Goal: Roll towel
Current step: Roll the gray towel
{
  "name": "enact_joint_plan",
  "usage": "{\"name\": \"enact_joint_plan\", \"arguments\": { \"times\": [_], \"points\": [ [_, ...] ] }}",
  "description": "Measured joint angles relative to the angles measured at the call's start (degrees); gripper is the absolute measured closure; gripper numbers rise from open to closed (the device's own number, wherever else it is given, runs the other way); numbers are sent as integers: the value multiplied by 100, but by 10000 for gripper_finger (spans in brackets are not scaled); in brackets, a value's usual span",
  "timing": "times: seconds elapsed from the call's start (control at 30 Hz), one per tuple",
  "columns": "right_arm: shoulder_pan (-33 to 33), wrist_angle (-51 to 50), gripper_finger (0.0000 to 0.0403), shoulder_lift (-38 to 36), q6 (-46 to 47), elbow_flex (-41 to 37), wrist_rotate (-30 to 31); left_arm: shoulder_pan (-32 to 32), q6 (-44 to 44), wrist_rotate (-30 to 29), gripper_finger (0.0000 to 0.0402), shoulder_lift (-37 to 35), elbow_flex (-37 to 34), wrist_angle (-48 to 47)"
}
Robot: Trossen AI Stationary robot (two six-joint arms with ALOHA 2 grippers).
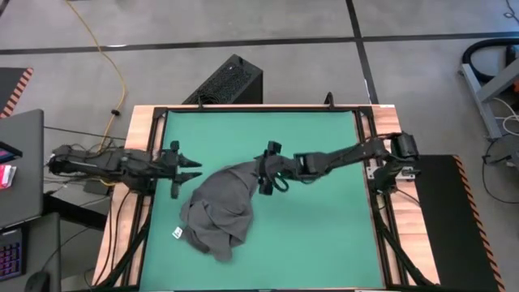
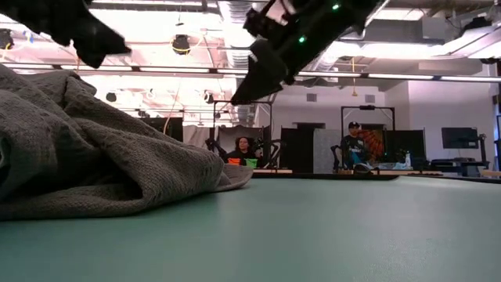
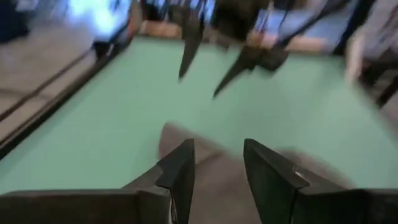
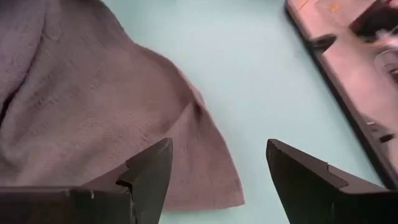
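Fingers of the left gripper [image 1: 188,169] stand apart with only air between them; they hold nothing and touch nothing. In the left wrist view the two dark fingers [image 3: 180,171] show a clear gap, and the green surface [image 1: 324,219] lies below them. The towel [image 1: 220,212] is just beside these fingers, on the side toward the middle of the surface, and a small strip of green stays between cloth and fingertips.

The towel is one dark grey cloth, lying crumpled in a heap, not flat and not rolled. One small white tag [image 1: 176,234] shows at its edge, on the side away from both grippers.

The right gripper [image 1: 268,168] has its fingers wide apart too, and nothing is between them. In the right wrist view one finger [image 4: 149,171] is above a corner of the towel [image 4: 93,112] and the other is above bare green surface. I cannot tell if that finger touches the cloth.

By count: two grippers, one towel, one tag. Two persons [image 2: 243,149] sit far behind the surface in the low view.
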Motion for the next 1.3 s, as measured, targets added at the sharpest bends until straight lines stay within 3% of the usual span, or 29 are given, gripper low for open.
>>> {"name": "enact_joint_plan", "arguments": {
  "times": [0.13, 0.3, 0.53, 0.8, 0.93, 1.1, 1.2, 1.3],
  "points": [
    [-379, -152, 117, 296, -103, 290, -750, 98, 39, 169, 274, 868, 321, -97],
    [-642, -194, 117, 910, -724, 540, -976, 337, 192, 314, 274, 1408, 386, -51],
    [-958, -315, 117, 1763, -755, 983, -1284, 936, 150, 1039, 274, 1138, 388, 59],
    [-1220, -544, 126, 2033, -743, 1258, -1546, 1297, 276, 1282, 274, 1029, 213, -31],
    [-1183, -747, 198, 2007, -728, 1287, -1746, 1365, 219, 1461, 274, 1049, -42, 213],
    [-1063, -1057, 366, 2007, -776, 1285, -1803, 1511, 131, 1319, 274, 1046, -209, 426],
    [-963, -1148, 384, 2009, -815, 1283, -1778, 1531, 132, 1315, 274, 1050, -209, 471],
    [-791, -1344, 391, 1999, -727, 1403, -1372, 1529, 144, 1221, 274, 1048, -209, 510]
  ]
}}
